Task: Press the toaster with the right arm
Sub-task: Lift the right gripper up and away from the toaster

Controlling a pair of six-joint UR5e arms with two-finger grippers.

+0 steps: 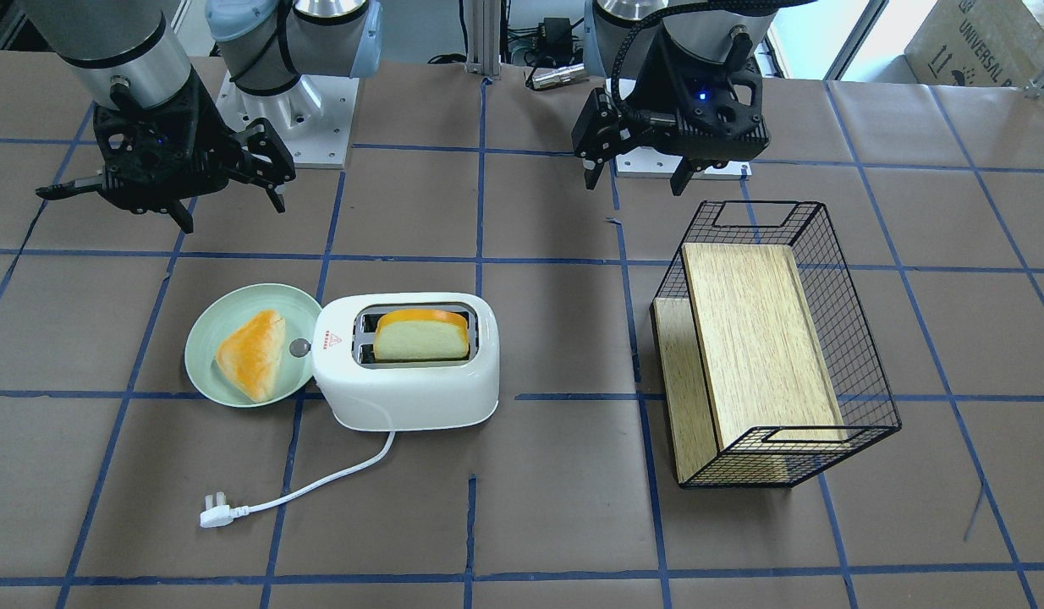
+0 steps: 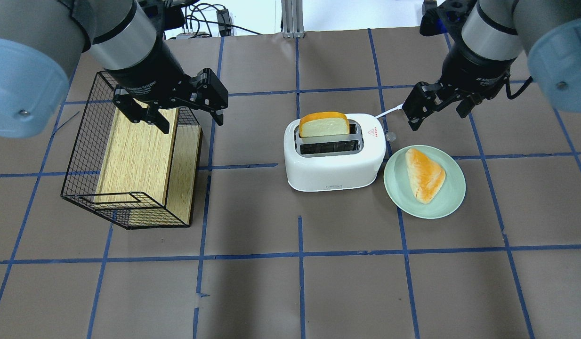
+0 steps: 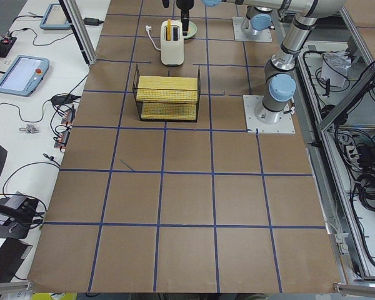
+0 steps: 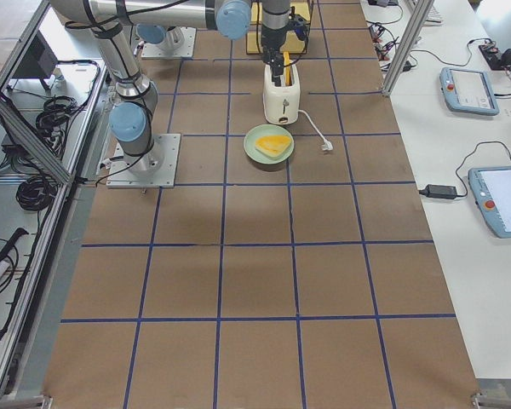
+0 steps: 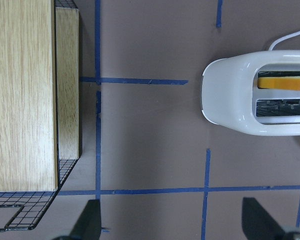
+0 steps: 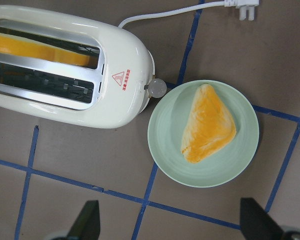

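The white toaster (image 1: pixel 408 385) stands mid-table with a slice of bread (image 1: pixel 420 338) upright in one slot; its other slot is empty. Its grey knob (image 1: pixel 299 347) faces the green plate (image 1: pixel 202 372), and its cord ends in a plug (image 1: pixel 213 513). The toaster also shows in the overhead view (image 2: pixel 335 162) and the right wrist view (image 6: pixel 115 107). My right gripper (image 1: pixel 162 207) (image 2: pixel 436 117) is open and empty, raised above the table, apart from the toaster's knob end. My left gripper (image 1: pixel 636 184) (image 2: pixel 192 123) is open and empty, beside the basket.
A triangular piece of bread (image 1: pixel 251 353) lies on the green plate, which touches the toaster's knob end. A black wire basket (image 1: pixel 860 355) holding wooden boards (image 1: pixel 755 338) stands upright on my left side. Blue tape lines grid the brown table.
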